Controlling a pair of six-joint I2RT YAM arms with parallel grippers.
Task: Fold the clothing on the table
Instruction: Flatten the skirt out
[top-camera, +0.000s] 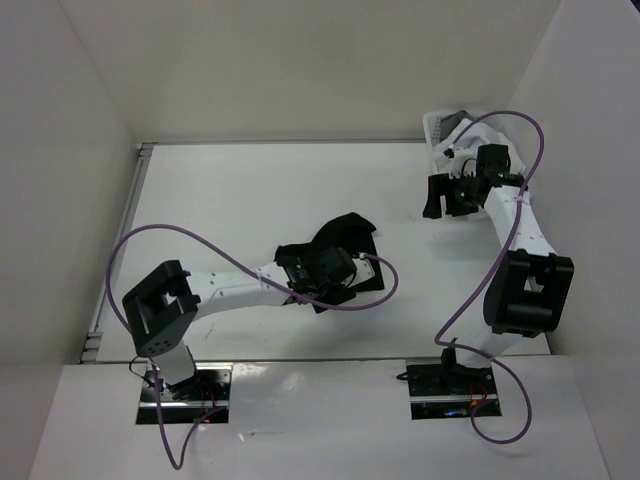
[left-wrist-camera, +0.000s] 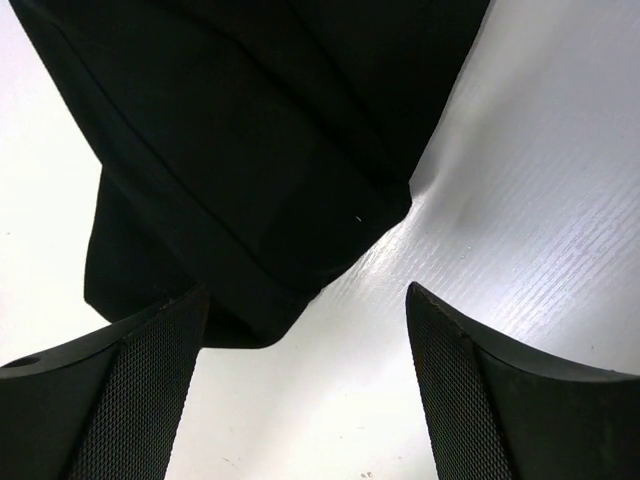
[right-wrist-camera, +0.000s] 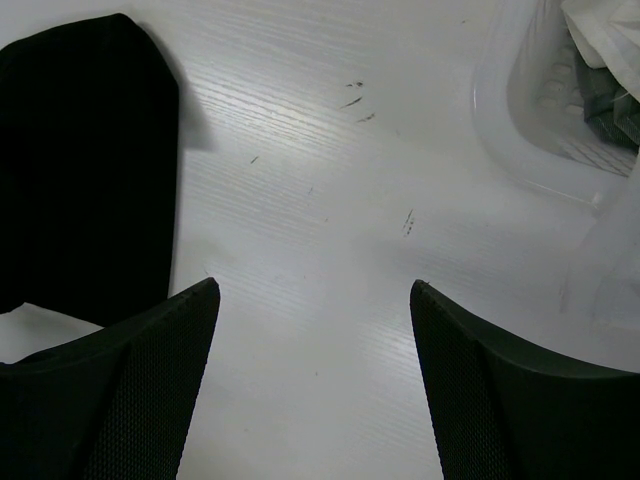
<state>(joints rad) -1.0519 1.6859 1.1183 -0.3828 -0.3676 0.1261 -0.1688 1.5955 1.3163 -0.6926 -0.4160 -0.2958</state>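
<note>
The black clothing (top-camera: 347, 233) lies bunched near the middle of the white table (top-camera: 230, 200). In the left wrist view the clothing (left-wrist-camera: 250, 150) shows overlapping folded layers filling the upper left, its lowest corner just beside my left finger (left-wrist-camera: 150, 390). My left gripper (top-camera: 338, 268) (left-wrist-camera: 306, 290) hovers at the clothing's near edge, open, with part of that edge between its fingers. My right gripper (top-camera: 437, 195) (right-wrist-camera: 314, 284) stands open over bare table to the right of the garment. A black rounded edge of the clothing (right-wrist-camera: 90, 160) shows at the left of the right wrist view.
A white plastic basket (top-camera: 445, 128) (right-wrist-camera: 520, 130) sits at the far right corner, with white cloth (right-wrist-camera: 600, 30) inside. A metal rail (top-camera: 120, 250) runs along the table's left edge. White walls enclose the table. Purple cables loop off both arms.
</note>
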